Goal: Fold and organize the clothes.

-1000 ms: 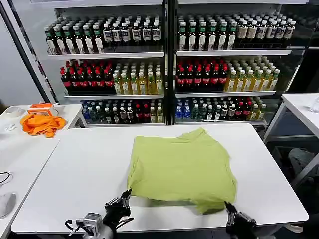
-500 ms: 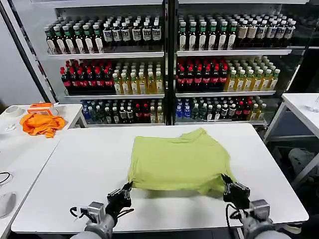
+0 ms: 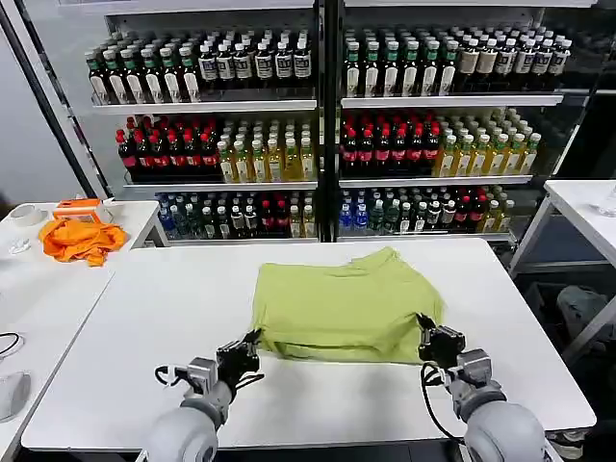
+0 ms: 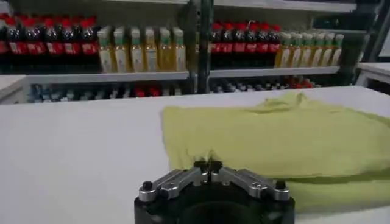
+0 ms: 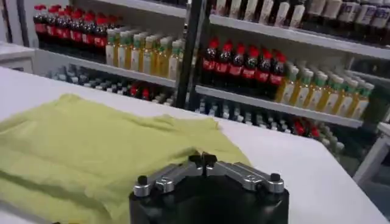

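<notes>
1. The T-shirt (image 3: 348,306) lay centre frame on the white bench (image 3: 144,318), long axis running left to right.
2. Your left hand (image 3: 249,346) pinched its lower-left corner, your right hand (image 3: 426,337) its lower-right, both closed on fabric.
3. The cloth lay straight up-frame from both hands, equally near.

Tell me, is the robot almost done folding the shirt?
Partly. The shirt lies on the table with its near edge doubled over. The left gripper and right gripper, fingers shut, pinch its near corners. It looks wide, so more folds probably remain.
</notes>
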Controlling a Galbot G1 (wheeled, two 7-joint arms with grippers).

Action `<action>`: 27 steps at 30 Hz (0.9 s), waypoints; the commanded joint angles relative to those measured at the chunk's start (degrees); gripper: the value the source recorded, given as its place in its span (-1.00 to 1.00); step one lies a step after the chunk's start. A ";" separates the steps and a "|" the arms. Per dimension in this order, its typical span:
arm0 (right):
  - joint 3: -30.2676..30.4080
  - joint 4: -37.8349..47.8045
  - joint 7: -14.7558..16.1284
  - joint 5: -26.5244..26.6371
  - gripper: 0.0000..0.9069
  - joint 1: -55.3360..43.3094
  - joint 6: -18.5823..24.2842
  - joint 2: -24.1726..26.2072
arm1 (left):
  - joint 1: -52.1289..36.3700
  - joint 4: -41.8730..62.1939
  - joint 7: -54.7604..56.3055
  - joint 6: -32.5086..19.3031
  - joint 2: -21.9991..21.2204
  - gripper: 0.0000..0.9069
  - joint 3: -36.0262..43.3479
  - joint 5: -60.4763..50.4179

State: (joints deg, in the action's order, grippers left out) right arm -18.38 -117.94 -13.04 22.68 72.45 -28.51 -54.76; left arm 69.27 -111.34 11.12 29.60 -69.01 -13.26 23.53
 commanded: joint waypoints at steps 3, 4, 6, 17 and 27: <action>2.55 4.12 0.10 -2.34 1.00 -3.59 -0.04 0.42 | -5.06 4.40 0.38 0.03 0.07 1.00 1.32 -0.13; 2.61 4.41 0.49 -3.31 1.00 -3.57 -0.31 0.18 | -5.18 4.53 0.40 0.06 0.06 1.00 1.47 -0.46; 2.81 4.66 1.10 -4.62 1.00 -3.50 -1.80 -0.08 | -5.22 4.72 0.42 0.05 0.03 1.00 1.77 -1.06; -5.51 0.57 2.41 -4.13 1.00 5.09 -1.16 -1.93 | 2.06 0.13 0.91 -0.77 -0.89 1.00 -0.55 -2.41; -10.50 4.15 2.05 -0.06 -0.33 10.38 -3.40 -3.18 | 3.10 2.71 0.93 -1.47 -1.22 -0.78 -0.32 -2.35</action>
State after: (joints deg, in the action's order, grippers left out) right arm -25.05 -115.07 -11.16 21.32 79.09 -30.91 -57.65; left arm 70.65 -109.05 12.05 28.02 -70.32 -13.23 21.31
